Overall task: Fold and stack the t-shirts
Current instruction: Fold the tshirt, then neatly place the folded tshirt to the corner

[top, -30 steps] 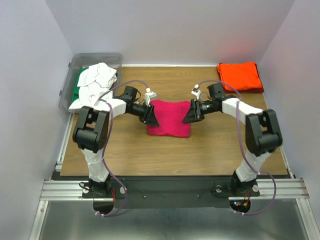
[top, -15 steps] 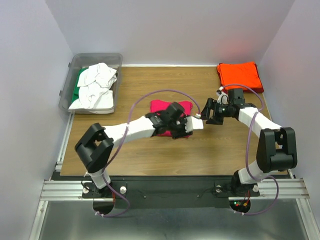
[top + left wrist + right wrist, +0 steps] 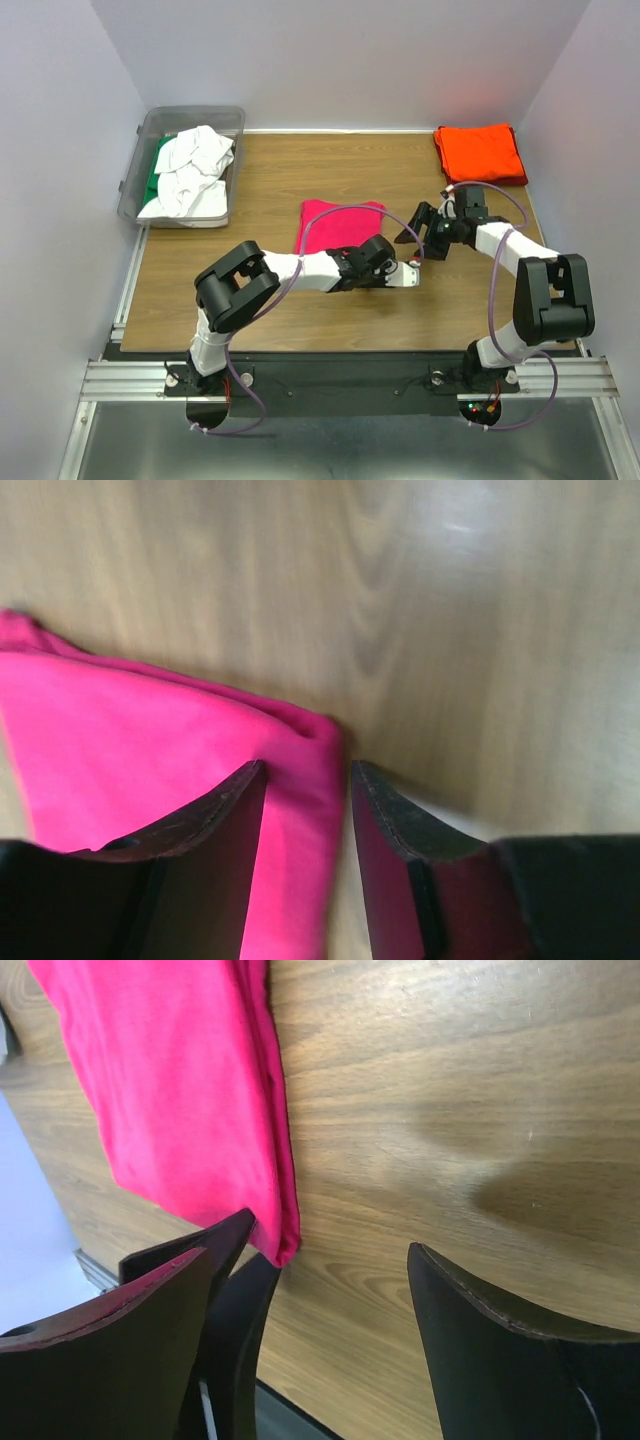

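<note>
The magenta-pink t-shirt (image 3: pixel 335 228) lies folded flat mid-table. My left gripper (image 3: pixel 372 262) reaches across to its near right corner. In the left wrist view the left gripper (image 3: pixel 307 770) is slightly parted, and its dark fingers straddle the shirt's (image 3: pixel 150 740) edge beside a corner. My right gripper (image 3: pixel 420 232) hovers over bare wood just right of the shirt. In the right wrist view it (image 3: pixel 310 1252) is wide open and empty, with the shirt (image 3: pixel 170 1090) and the left gripper's fingers (image 3: pixel 240 1260) ahead. The orange-red t-shirt (image 3: pixel 480 152) lies folded at the back right.
A clear grey bin (image 3: pixel 132 185) at the back left holds crumpled white (image 3: pixel 195 160) and green (image 3: pixel 158 165) shirts. The table's (image 3: pixel 300 320) near edge meets a metal rail. Grey walls close in the left, right and back.
My left arm has swung from the shirt's left side across its near edge to the near right corner. My right gripper has drawn back right, off the shirt, and opened.
</note>
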{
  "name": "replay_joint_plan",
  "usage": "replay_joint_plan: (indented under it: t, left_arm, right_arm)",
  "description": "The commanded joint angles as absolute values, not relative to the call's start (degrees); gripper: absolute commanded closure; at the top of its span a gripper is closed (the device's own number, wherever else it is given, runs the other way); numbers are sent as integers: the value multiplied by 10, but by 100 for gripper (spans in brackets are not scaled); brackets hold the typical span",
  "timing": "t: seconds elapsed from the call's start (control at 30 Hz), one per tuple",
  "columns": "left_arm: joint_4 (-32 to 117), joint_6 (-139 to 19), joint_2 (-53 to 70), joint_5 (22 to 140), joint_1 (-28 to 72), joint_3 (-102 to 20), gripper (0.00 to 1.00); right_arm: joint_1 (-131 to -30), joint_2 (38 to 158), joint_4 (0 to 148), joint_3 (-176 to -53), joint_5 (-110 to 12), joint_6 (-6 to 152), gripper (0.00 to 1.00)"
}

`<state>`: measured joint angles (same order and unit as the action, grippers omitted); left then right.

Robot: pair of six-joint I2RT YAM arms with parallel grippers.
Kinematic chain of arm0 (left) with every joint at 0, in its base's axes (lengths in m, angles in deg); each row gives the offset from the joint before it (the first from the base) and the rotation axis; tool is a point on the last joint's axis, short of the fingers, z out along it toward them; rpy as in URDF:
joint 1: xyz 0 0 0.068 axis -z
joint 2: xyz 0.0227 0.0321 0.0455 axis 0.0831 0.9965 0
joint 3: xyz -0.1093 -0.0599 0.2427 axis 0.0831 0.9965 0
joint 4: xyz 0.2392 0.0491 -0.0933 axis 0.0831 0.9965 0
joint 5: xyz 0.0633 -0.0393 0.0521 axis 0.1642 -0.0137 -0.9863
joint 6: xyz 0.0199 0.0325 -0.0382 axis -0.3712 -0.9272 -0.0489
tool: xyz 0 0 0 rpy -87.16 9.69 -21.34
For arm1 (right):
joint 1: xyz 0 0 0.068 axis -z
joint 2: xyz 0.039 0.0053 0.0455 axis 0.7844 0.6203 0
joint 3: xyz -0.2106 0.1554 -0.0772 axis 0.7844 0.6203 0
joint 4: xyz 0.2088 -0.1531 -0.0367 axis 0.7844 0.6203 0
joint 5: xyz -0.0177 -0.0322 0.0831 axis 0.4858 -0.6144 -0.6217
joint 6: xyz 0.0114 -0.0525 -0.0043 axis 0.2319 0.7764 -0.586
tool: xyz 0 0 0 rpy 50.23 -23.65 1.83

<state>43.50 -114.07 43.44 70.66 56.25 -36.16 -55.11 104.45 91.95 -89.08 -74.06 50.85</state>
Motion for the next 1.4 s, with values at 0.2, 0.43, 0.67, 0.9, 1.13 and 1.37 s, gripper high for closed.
replay_joint_plan:
  t: [0.2,0.43,0.67,0.9,1.13,1.37]
  left_arm:
    - [442,-1119,435,752,537,-392,95]
    - [462,-1047,400,866,492,-454,100]
    - [473,-1013,400,906,481,-496,100]
    - [486,-993,408,928,476,-531,100]
    - [483,-981,422,938,473,-539,100]
    - [475,-978,436,938,467,-544,100]
  right_arm:
    - [-551,1075,802,-861,-772,441,12]
    - [-565,1074,673,-834,-770,338,7]
    - [-605,1114,610,-850,-731,263,8]
    - [-629,1180,563,-872,-706,225,20]
    - [-630,1201,539,-891,-626,219,36]
    - [-631,1237,527,-906,-611,232,67]
